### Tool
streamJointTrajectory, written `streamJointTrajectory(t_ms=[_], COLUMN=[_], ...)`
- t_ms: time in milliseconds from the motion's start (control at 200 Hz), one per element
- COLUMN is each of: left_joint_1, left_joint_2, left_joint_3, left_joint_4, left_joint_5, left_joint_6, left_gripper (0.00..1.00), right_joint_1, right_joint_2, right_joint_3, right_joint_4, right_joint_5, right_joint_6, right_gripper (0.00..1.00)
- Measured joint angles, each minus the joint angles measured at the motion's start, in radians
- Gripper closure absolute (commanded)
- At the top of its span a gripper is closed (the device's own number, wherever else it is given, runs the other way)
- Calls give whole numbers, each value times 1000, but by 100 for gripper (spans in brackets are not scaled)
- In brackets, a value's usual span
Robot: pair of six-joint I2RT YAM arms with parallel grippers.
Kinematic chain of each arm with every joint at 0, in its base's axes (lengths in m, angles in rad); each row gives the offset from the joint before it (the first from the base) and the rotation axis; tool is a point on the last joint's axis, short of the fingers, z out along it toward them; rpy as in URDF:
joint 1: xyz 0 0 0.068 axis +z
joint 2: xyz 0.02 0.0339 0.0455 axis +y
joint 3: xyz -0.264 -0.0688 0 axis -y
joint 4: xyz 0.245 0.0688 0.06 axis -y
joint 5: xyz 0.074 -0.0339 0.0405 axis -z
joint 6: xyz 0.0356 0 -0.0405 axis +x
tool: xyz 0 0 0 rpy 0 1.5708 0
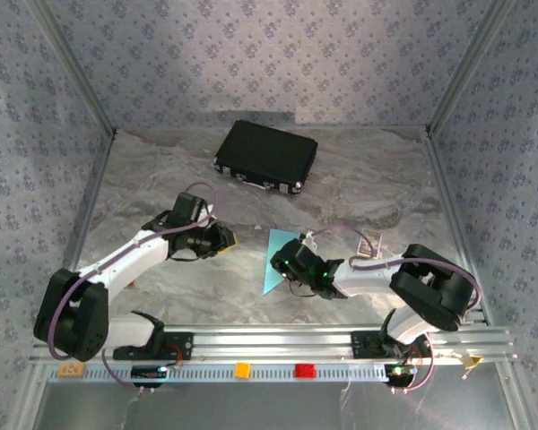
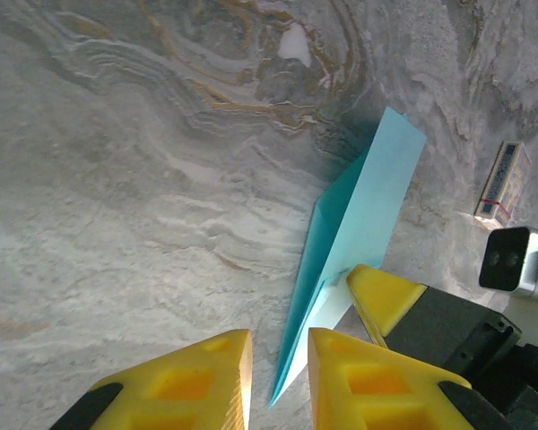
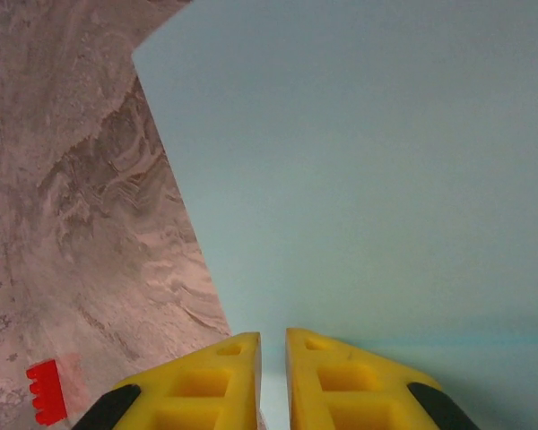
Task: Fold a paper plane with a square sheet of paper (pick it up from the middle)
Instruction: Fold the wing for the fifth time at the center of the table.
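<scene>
Left gripper [image 2: 279, 349]: narrowly spread, above bench, left of paper [image 2: 363, 202]
Right gripper [image 3: 273, 345]: slightly open over paper
Paper: folded, light blue, tilted off bench [image 2: 117, 197]

Table [image 1: 161, 188]: I saw a grey marbled top | far centre: black case [image 1: 266, 155] lay flat | right of centre: folded light blue paper [image 2: 359, 206] | beside it, rightward: small labelled packet [image 1: 368, 243]

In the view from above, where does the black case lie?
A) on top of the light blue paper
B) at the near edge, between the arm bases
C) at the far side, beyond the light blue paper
C: the black case lies farther back than the light blue paper, and apart from it.
</scene>
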Motion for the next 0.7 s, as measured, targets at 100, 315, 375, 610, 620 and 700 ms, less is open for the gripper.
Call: streamJointTrajectory(t_ms=[100,315,375,610,620,700], left_joint_1=[-28,-79,-93,-159,-162,-181], left_joint_2=[32,98,118,208,214,253], left_joint_3=[28,85,101,171,174,189], left_joint_4=[9,16,20,44,48,58], left_joint_5=[-3,-14,-14,-13,-13,-9], left_joint_6=[-1,-3,-3,-3,-3,-3], left_gripper=[79,81,81,85,85,86], right_joint_1=[-26,-93,-108,-152,-154,-166], right_joint_2=[-14,-32,-44,-129,-132,-153], right_joint_3=[17,18,12,-38,-40,-55], right_joint_4=[-31,-80,-86,-124,-127,-135], right_joint_5=[-26,-94,-106,-156,-158,-168], right_joint_6=[-61,-153,-172,-239,-243,-255], right_gripper=[83,82,82,80,80,80])
